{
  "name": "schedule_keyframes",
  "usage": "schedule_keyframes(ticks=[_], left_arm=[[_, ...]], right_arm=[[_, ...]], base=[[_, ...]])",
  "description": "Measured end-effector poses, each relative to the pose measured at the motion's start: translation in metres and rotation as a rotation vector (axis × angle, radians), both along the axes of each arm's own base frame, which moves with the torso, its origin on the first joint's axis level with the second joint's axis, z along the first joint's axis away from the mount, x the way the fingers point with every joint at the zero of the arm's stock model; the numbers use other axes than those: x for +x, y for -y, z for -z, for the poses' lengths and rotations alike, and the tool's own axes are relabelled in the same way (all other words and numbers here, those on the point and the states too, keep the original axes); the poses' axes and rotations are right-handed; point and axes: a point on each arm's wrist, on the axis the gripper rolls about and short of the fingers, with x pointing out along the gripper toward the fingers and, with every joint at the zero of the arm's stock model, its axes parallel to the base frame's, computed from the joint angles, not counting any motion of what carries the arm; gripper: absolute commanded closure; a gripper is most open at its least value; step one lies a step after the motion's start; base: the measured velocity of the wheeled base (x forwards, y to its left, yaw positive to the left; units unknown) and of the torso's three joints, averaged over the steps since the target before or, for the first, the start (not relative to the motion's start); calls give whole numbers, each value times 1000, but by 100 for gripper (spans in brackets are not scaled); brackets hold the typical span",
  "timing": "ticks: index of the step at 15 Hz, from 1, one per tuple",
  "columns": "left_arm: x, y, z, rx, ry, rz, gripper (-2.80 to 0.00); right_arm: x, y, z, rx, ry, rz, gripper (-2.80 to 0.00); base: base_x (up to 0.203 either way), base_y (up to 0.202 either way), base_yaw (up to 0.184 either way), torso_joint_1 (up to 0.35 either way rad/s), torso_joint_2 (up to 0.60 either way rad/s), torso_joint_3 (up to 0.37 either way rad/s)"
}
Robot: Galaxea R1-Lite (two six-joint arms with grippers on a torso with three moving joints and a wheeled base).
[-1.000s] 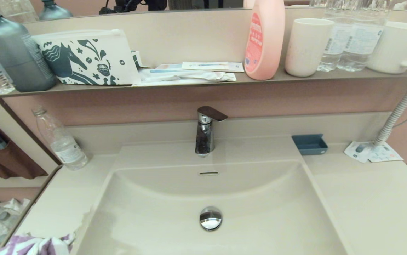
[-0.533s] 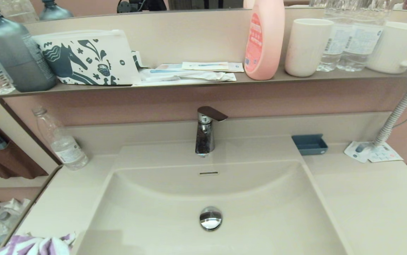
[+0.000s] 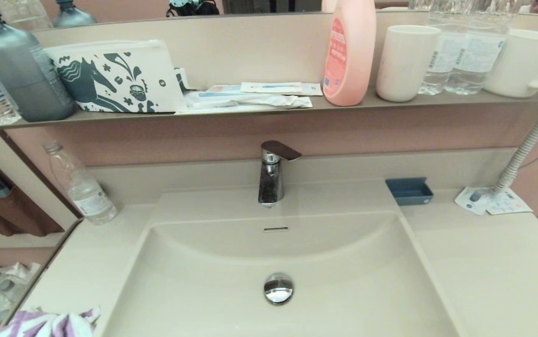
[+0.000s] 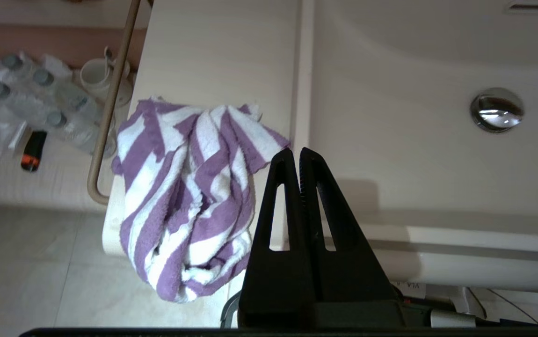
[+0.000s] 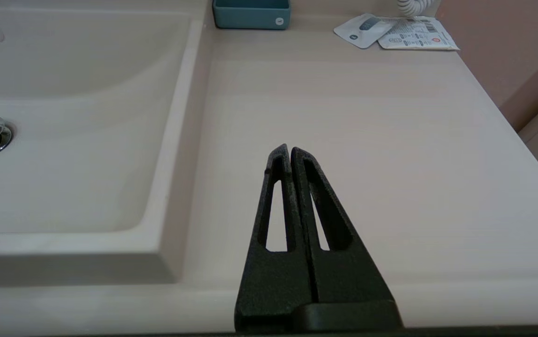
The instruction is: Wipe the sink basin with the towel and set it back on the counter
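Since the towel (image 4: 189, 196) is bunched on the counter's (image 3: 86, 262) near-left corner, half draped over the edge, I can't tell if the sink basin (image 3: 344, 281) got wiped. Left gripper (image 4: 300, 152) and right gripper (image 5: 289, 149) both pinched together, empty.

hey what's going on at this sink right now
Nothing is being handled at the moment. The towel lies bunched on the counter left of the sink basin, drooping over the front edge. The left gripper hangs shut beside the towel, holding nothing. The right gripper is shut too, parked over the counter on the basin's right. Whether the basin has been wiped can't be told.
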Motion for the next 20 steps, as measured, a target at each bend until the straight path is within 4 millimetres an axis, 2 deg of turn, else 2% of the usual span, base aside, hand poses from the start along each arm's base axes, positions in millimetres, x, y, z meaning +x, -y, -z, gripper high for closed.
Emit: schedule_keyframes(ticks=[2, 5, 7, 14, 20], left_arm=[[-11, 2, 1, 1, 102, 27, 0], [-15, 3, -13, -14, 313, 19, 0], [-16, 3, -19, -2, 393, 26, 0], [-25, 8, -33, 13, 472, 10, 0], [-23, 6, -30, -3, 463, 15, 0]], right_arm=[[0, 0, 0, 0, 0, 0, 0], [0, 0, 0, 0, 0, 0, 0], [0, 0, 0, 0, 0, 0, 0], [0, 0, 0, 0, 1, 0, 0], [0, 0, 0, 0, 0, 0, 0]], base=[[0, 0, 0, 0, 0, 0], [0, 0, 0, 0, 0, 0], [0, 0, 0, 0, 0, 0], [0, 0, 0, 0, 0, 0], [0, 0, 0, 0, 0, 0]])
